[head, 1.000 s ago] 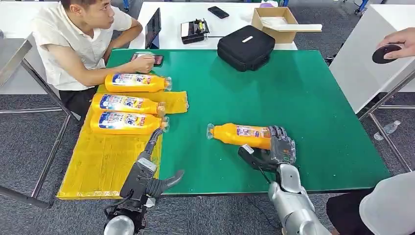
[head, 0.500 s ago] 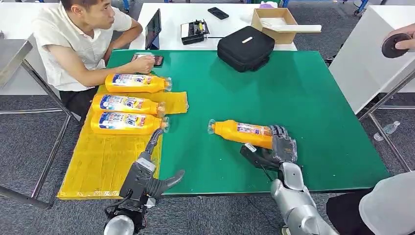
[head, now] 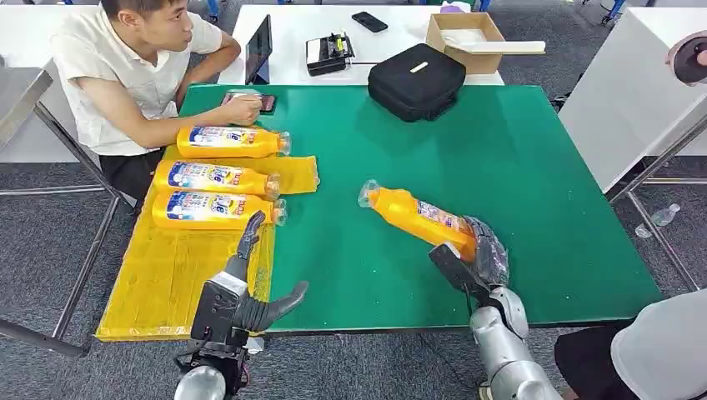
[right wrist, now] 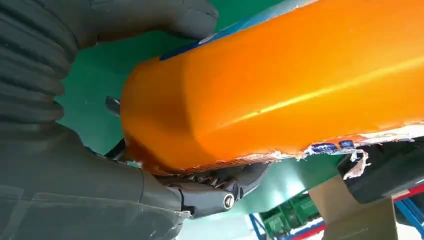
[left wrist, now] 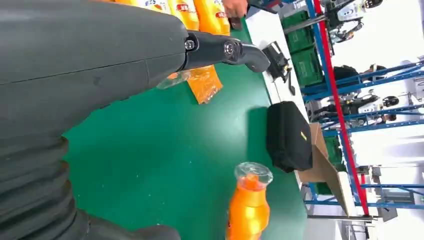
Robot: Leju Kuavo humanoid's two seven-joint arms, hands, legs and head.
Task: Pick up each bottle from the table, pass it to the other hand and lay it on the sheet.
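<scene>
Green table (head: 534, 167) | right hand (head: 477, 254) grips bottle (head: 417, 217), wrist view confirms | left hand (head: 250, 296) spread, empty

A robotics test lab or workshop is hosting this session: blue and red industrial racking (left wrist: 345, 125) holding green crates (left wrist: 305, 60) is lining the bright hall, with other machines standing among the shelves. White work tables (head: 292, 33) are carrying a cardboard box (head: 467, 37) and electronics, while a seated person (head: 125, 75) is watching beside the green-topped table (head: 534, 167) on grey carpet (head: 50, 242).
</scene>
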